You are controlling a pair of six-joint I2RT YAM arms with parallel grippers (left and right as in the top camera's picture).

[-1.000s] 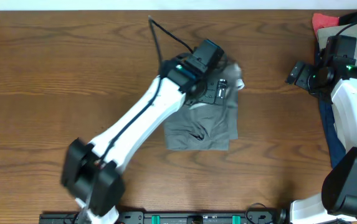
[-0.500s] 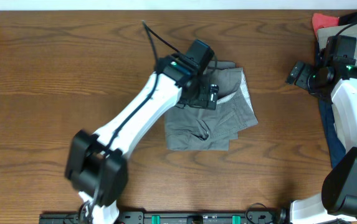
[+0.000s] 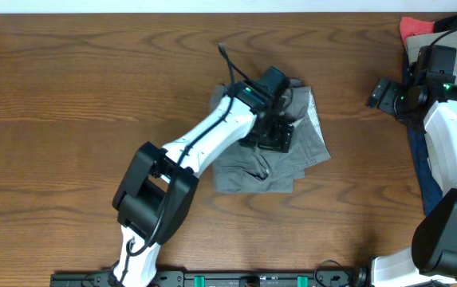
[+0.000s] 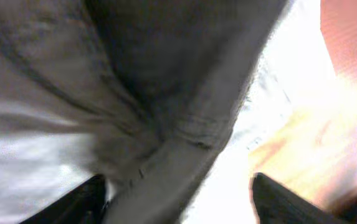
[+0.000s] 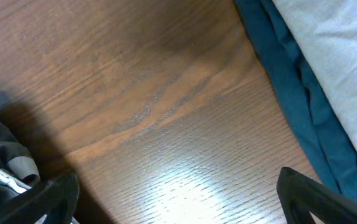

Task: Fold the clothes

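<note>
My left end effector [image 3: 278, 137] is spread, low over the grey shorts [image 3: 312, 147] on the bench [image 3: 68, 119]. My right end effector [image 3: 378, 94] is spread also, near the navy garment [image 5: 296, 93].

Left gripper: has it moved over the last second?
Yes. The left gripper moved down the overhead picture, away from the far edge of the table, over the grey shorts.

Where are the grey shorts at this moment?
In the overhead view, the grey shorts lie just right of centre on the table, directly under the left hand, well apart from the garment pile at the right edge.
</note>
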